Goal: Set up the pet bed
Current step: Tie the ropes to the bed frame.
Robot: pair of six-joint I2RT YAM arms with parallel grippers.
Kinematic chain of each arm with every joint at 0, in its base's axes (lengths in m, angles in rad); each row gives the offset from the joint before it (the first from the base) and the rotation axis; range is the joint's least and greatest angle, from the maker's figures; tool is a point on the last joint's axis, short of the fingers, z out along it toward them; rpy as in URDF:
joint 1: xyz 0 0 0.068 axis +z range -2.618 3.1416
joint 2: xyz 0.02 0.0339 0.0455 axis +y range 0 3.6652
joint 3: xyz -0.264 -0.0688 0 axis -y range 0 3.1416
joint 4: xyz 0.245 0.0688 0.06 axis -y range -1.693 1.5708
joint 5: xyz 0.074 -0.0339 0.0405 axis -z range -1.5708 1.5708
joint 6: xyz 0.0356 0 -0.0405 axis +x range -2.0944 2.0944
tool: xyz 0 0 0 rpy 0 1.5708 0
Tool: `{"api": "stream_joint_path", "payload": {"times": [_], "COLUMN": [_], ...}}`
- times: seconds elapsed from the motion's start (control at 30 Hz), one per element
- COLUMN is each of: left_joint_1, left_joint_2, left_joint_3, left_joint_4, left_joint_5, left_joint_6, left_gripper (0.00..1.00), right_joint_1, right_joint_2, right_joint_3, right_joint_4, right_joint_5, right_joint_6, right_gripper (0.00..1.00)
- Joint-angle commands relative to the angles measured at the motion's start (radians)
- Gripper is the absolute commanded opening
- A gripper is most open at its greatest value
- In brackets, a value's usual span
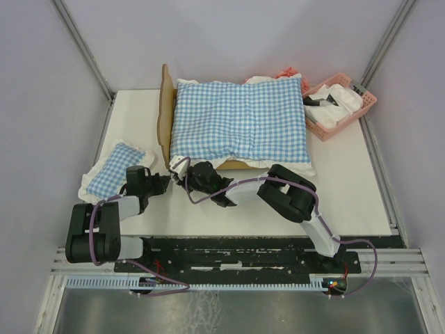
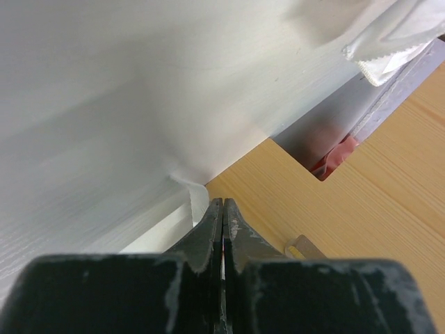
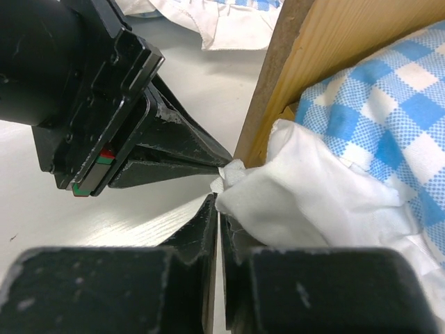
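The small light-wood pet bed frame with the wavy headboard (image 1: 165,111) is standing at the far middle of the white tabletop (image 1: 348,195), headboard to the left. It is being covered almost wholly by the large blue-and-white checked cushion with a white frill (image 1: 240,122), so the laying of the cushion is being judged as largely done. The near-left corner of the frill, beside the foot of the headboard, is being attended to by both arms. The left hand (image 2: 222,205) is being held pressed together, and the tip of the frill appears to be pinched in it. The right hand (image 3: 218,203) is being held with its fingers almost together against the same white fold; whether cloth is caught there cannot be told. The small matching checked pillow (image 1: 115,170) is lying on the tabletop left of the bed, just beside the left arm, and is being judged as not yet placed. The following are being counted: one bed frame, one large cushion, one small pillow, two hands, and one pink plastic basket (image 1: 367,104) at the far right, holding white items whose number cannot be told.
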State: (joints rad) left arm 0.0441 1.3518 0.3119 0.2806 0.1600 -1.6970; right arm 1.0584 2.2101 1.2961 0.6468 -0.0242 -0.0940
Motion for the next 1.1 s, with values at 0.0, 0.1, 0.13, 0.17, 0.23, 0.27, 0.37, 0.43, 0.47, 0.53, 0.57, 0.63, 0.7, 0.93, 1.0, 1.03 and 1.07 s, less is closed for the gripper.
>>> {"api": "stream_joint_path", "payload": {"times": [0.0, 0.1, 0.13, 0.17, 0.23, 0.27, 0.37, 0.43, 0.47, 0.53, 0.57, 0.63, 0.7, 0.93, 1.0, 1.03, 1.07], "left_joint_1": [-0.005, -0.005, -0.004, -0.004, -0.004, -0.004, -0.005, -0.004, -0.005, -0.004, -0.004, -0.004, -0.004, -0.004, -0.004, -0.004, -0.004], "left_joint_2": [-0.039, -0.037, -0.036, -0.037, -0.038, -0.04, -0.045, -0.052, -0.073, -0.092, -0.105, -0.132, -0.152, -0.17, -0.178, -0.183, -0.189], "left_joint_3": [0.003, 0.007, 0.008, 0.01, 0.011, 0.01, 0.008, 0.009, 0.01, 0.013, 0.015, 0.021, 0.027, 0.039, 0.039, 0.039, 0.038], "left_joint_4": [0.097, 0.084, 0.081, 0.079, 0.075, 0.072, 0.07, 0.06, 0.04, 0.022, 0.012, -0.012, -0.031, -0.057, -0.064, -0.069, -0.073], "left_joint_5": [0.03, 0.03, 0.031, 0.033, 0.031, 0.03, 0.03, 0.028, 0.026, 0.02, 0.012, -0.004, -0.016, -0.014, -0.017, -0.02, -0.023], "left_joint_6": [-0.059, -0.065, -0.065, -0.065, -0.066, -0.065, -0.066, -0.066, -0.064, -0.059, -0.056, -0.052, -0.046, -0.041, -0.041, -0.042, -0.043], "left_gripper": [0.03, 0.03, 0.03, 0.03, 0.03, 0.03, 0.03, 0.03, 0.03, 0.03, 0.03, 0.03, 0.03, 0.03, 0.03, 0.03, 0.03], "right_joint_1": [-0.002, -0.001, 0.0, 0.0, -0.001, 0.0, 0.002, 0.009, 0.018, 0.023, 0.022, 0.026, 0.032, 0.057, 0.063, 0.064, 0.066], "right_joint_2": [-0.015, -0.034, -0.042, -0.049, -0.06, -0.065, -0.065, -0.059, -0.038, -0.026, -0.021, -0.01, 0.002, 0.057, 0.082, 0.093, 0.104], "right_joint_3": [0.013, -0.033, -0.051, -0.073, -0.118, -0.135, -0.168, -0.178, -0.173, -0.168, -0.167, -0.161, -0.155, -0.109, -0.079, -0.067, -0.056], "right_joint_4": [0.038, 0.102, 0.125, 0.146, 0.183, 0.198, 0.241, 0.262, 0.287, 0.293, 0.3, 0.319, 0.341, 0.343, 0.333, 0.324, 0.32], "right_joint_5": [0.032, 0.085, 0.108, 0.136, 0.202, 0.236, 0.283, 0.306, 0.333, 0.366, 0.38, 0.404, 0.42, 0.485, 0.491, 0.49, 0.489], "right_joint_6": [0.062, 0.143, 0.17, 0.201, 0.289, 0.336, 0.447, 0.498, 0.564, 0.614, 0.64, 0.689, 0.726, 0.834, 0.848, 0.862, 0.874], "right_gripper": [0.15, 0.24, 0.26, 0.27, 0.3, 0.31, 0.34, 0.35, 0.35, 0.34, 0.34, 0.34, 0.34, 0.34, 0.34, 0.35, 0.35]}}
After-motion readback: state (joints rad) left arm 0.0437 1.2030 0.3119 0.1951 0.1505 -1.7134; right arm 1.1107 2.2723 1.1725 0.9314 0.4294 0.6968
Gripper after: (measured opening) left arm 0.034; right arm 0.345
